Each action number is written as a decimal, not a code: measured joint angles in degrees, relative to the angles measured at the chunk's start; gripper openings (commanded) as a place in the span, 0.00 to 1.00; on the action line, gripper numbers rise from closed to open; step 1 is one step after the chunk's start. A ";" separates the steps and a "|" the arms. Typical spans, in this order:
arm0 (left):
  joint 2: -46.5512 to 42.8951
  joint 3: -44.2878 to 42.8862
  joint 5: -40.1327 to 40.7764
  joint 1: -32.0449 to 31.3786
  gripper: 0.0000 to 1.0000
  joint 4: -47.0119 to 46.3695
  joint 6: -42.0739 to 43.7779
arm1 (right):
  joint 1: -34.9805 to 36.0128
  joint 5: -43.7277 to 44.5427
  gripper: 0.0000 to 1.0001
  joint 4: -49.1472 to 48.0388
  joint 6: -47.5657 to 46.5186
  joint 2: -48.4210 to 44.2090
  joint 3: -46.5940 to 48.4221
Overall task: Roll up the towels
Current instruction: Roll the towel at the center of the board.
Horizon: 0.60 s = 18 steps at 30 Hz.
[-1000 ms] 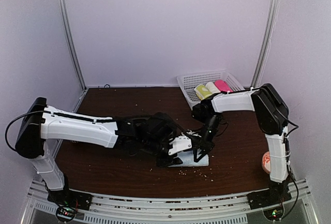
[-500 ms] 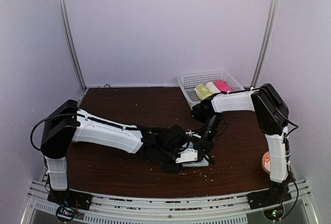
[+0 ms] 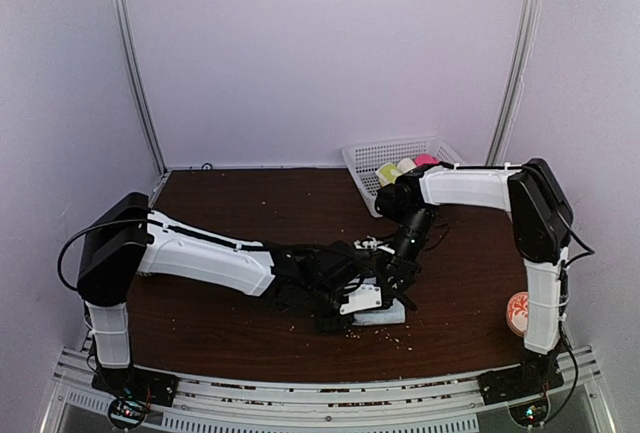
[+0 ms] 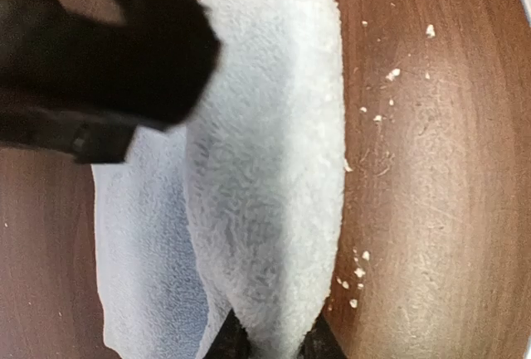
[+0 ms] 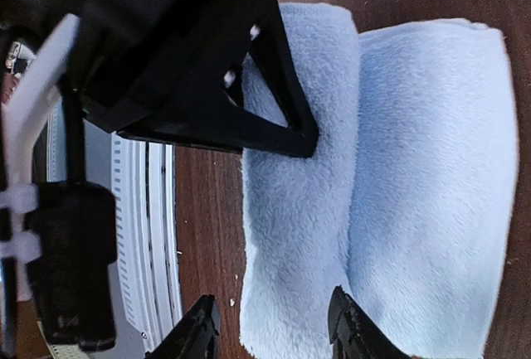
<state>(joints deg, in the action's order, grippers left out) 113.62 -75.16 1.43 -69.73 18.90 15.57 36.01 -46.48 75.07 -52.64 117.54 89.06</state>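
The left arm (image 3: 200, 253) lies low across the dark wooden surface (image 3: 220, 203), reaching from the left edge towards the middle. The left gripper (image 4: 274, 347) is pressed onto the near end of the pale blue towel (image 4: 274, 168), with one dark fingertip on each side of the cloth, which narrows between them. This towel lies near the front of the surface, a little right of the middle, and is partly rolled. In the left wrist view a thick roll sits on the right and a thinner flat layer lies beside it on the left. White crumbs (image 4: 365, 114) dot the wood just beside the roll. The right gripper (image 5: 274, 334) hangs over the same towel from the far side, jaws spread. One finger is over the bare wood beside the cloth and the other over the groove between the towel's two folds; whether either touches cannot be told. Further back and to the right, a white basket (image 3: 380, 148) holds the yellow-green towel (image 3: 388, 174), rolled, next to a cream roll (image 3: 406, 165) and a pink roll (image 3: 427, 160). A round orange thing (image 3: 515, 313) sits at the right edge, beside the right arm (image 3: 470, 185)
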 measured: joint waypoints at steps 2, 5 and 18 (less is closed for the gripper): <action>-0.79 0.63 -1.07 -0.02 0.11 0.44 -1.84 | -0.39 0.55 0.41 -0.61 1.55 -2.56 -0.20; -1.46 0.98 -3.39 -0.02 0.11 1.18 -4.90 | -0.55 3.30 0.31 -4.63 6.21 -5.18 -1.46; -1.62 0.63 -8.41 -0.13 0.10 2.78 -11.89 | 1.66 14.27 0.20 -16.39 17.73 0.28 -5.40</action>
<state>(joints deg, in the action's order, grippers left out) 112.01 -74.52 -6.98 -69.87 21.67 3.68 37.67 -32.21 58.67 -34.92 117.82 83.66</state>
